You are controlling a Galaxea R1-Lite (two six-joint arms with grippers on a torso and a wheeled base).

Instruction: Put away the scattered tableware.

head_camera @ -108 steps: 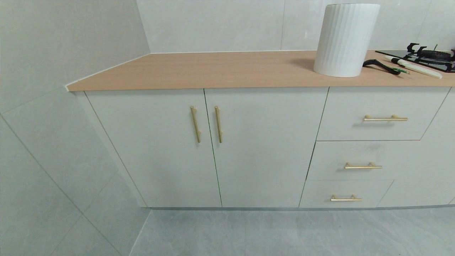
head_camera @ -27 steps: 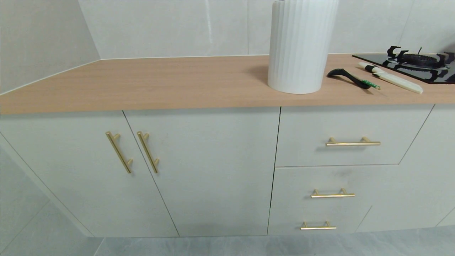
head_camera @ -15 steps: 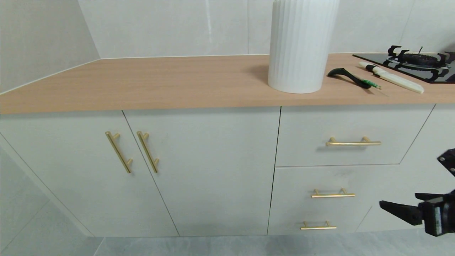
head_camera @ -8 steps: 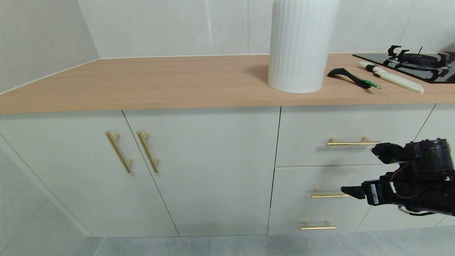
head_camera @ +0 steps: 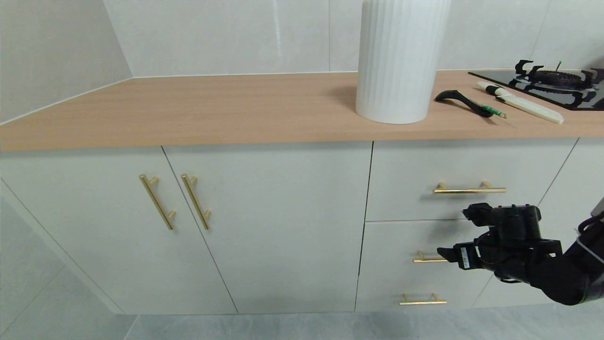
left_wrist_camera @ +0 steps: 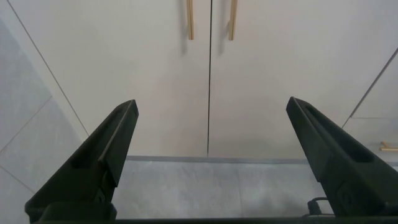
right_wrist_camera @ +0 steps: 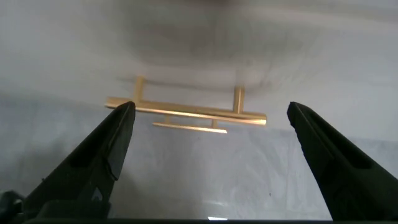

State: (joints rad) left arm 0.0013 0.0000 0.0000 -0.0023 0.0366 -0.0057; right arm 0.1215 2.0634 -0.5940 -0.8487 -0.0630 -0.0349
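Observation:
On the wooden counter [head_camera: 212,108] a black utensil with a green-tipped handle [head_camera: 465,102] and a white knife [head_camera: 519,108] lie to the right of a tall white ribbed container [head_camera: 395,61]. My right gripper [head_camera: 454,232] [right_wrist_camera: 210,109] is open in front of the drawers, just right of the middle drawer's brass handle [head_camera: 429,258] [right_wrist_camera: 186,112] and below the top drawer's handle [head_camera: 469,190]. My left gripper [left_wrist_camera: 211,109] is open and holds nothing, low in front of the double cabinet doors [left_wrist_camera: 208,74].
A black gas hob [head_camera: 557,80] sits at the counter's far right. The cabinet doors carry two vertical brass handles [head_camera: 177,200]. A third drawer handle [head_camera: 422,300] is near the grey floor [head_camera: 283,326]. A tiled wall closes the left side.
The head camera came closer and shifted right along the counter. My right arm then came down and in from the right and moved left, up to the drawer fronts.

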